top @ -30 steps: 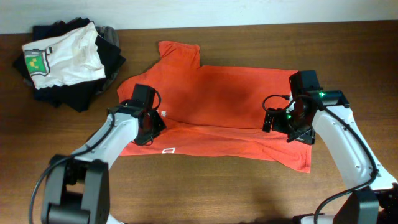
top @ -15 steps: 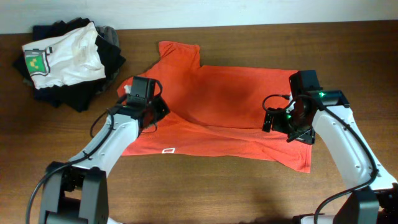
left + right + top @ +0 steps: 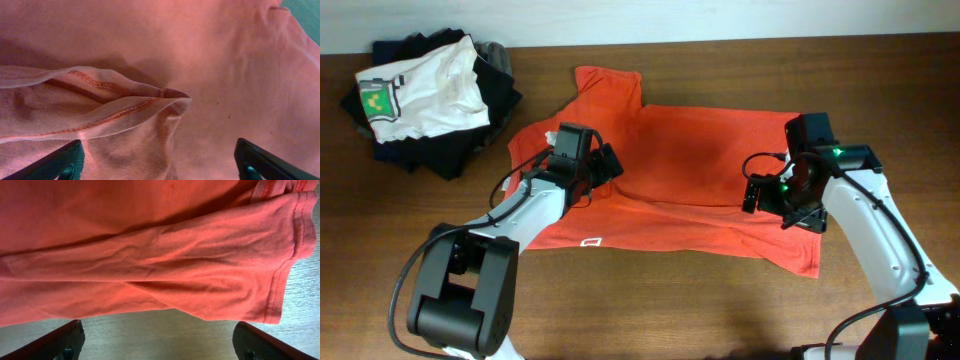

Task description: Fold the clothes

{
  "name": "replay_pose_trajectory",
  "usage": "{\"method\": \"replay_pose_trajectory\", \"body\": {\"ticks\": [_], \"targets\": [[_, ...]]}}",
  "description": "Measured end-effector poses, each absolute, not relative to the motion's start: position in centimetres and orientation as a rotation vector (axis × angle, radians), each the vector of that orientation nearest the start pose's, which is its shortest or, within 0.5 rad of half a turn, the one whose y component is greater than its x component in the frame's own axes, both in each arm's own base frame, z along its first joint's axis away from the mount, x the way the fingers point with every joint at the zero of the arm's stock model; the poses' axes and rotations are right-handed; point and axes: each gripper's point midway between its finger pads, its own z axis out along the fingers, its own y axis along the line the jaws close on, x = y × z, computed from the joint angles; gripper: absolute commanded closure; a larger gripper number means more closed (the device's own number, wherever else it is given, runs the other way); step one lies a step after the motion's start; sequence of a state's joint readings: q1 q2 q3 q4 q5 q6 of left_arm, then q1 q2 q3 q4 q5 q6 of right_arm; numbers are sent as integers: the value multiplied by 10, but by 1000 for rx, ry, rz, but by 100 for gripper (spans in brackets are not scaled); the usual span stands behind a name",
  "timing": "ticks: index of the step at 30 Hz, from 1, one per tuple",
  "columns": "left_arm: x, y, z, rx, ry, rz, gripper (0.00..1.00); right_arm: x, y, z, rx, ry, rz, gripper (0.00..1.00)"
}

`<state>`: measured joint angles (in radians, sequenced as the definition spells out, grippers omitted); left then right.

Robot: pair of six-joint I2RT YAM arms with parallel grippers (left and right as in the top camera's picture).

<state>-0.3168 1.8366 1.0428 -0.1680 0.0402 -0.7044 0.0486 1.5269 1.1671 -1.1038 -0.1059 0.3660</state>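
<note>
overhead looks down on table [image 3: 650,300], both wrist views close over its red-orange t-shirt [image 3: 700,170]

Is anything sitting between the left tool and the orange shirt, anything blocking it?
Nothing visible does. The left tool hangs open directly over the shirt, and in the wrist view a folded hem lies just ahead of its fingers. The pile of other clothes sits apart, off to the left.
</note>
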Motion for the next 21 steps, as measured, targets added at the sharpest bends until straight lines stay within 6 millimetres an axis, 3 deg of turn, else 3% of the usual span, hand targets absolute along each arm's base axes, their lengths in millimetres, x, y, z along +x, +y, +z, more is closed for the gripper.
{"method": "replay_pose_trajectory", "body": {"ticks": [3,7,9,10,11,12,15,21], "targets": [[415,-148,39,-392,2595,-437,1,284,32,104,474,3015,191,2],[398,-137,88,-349,2603,-374,1,284,32,104,475,3016,192,2],[384,-113,140,-386,2538,-274,32,283,32,104,476,3018,191,2],[380,-106,141,-410,2544,-244,47,284,32,104,474,3015,192,2],[373,-97,138,-434,2574,-199,85,284,32,104,474,3015,192,2],[370,-87,130,-462,2602,-154,99,284,32,104,473,3015,192,2],[374,-65,104,-538,2646,-61,99,283,32,104,476,3018,191,2],[375,-39,50,-556,2778,37,99,282,32,103,476,3022,190,2]]}}
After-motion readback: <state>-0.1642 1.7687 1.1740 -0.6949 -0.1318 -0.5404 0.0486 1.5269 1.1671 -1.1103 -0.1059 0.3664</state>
